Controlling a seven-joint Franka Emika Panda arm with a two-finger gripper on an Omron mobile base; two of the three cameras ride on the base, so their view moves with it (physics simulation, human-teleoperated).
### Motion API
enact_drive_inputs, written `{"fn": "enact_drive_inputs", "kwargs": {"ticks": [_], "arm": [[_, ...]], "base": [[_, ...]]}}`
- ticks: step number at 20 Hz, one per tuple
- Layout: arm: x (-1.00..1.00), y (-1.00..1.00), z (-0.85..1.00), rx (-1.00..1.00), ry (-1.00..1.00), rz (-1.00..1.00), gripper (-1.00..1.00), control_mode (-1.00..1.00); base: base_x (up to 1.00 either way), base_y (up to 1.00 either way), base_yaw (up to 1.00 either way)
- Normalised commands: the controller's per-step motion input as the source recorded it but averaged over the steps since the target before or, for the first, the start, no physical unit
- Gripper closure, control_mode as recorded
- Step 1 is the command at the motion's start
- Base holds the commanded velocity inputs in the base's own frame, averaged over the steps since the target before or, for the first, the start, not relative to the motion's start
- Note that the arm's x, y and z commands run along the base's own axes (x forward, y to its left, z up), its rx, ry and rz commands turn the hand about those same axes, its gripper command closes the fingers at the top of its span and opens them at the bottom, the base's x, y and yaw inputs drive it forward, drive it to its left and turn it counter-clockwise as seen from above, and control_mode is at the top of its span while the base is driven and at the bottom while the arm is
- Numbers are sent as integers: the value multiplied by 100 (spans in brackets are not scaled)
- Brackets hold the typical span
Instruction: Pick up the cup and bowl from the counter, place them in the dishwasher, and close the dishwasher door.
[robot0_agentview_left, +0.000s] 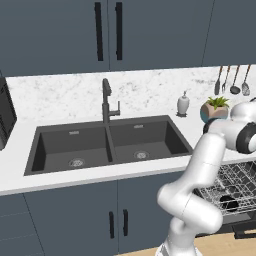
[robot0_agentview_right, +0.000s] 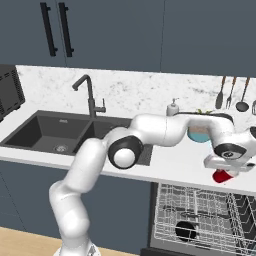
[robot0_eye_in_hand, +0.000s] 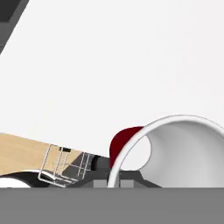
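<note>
The red cup (robot0_agentview_right: 223, 176) is held tilted in my gripper over the front edge of the white counter (robot0_agentview_right: 170, 165), above the open dishwasher. My gripper (robot0_agentview_right: 223, 170) comes down on it from above and is shut on its wall. In the hand view the cup (robot0_eye_in_hand: 121, 142) is very close, red outside with a pale inside and rim. The dark bowl (robot0_agentview_right: 186, 231) lies in the silver wire rack (robot0_agentview_right: 200, 210) of the dishwasher; in the left base view the bowl (robot0_agentview_left: 229, 203) sits in the pulled-out rack (robot0_agentview_left: 235, 187). The dishwasher door is down, mostly out of frame.
A teal-and-beige plant pot (robot0_agentview_right: 199, 134) stands just behind the hand, next to a soap dispenser (robot0_agentview_left: 183, 104). The dark double sink (robot0_agentview_left: 107, 145) and its faucet (robot0_agentview_left: 106, 102) lie to the left. Utensils (robot0_agentview_left: 232, 80) hang on the back wall.
</note>
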Motion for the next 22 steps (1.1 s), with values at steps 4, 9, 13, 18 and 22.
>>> {"fn": "enact_drive_inputs", "kwargs": {"ticks": [4,9,13,18,22], "arm": [[-100,16,-17,0,-18,11,100,-100],[-95,9,-8,0,-14,8,100,-100],[-92,13,0,0,-5,2,100,-100],[-65,1,0,0,-2,0,100,-100],[18,13,-3,0,12,-3,100,-100]], "base": [[0,0,0],[0,0,0],[0,0,0],[0,0,0],[0,0,0]]}}
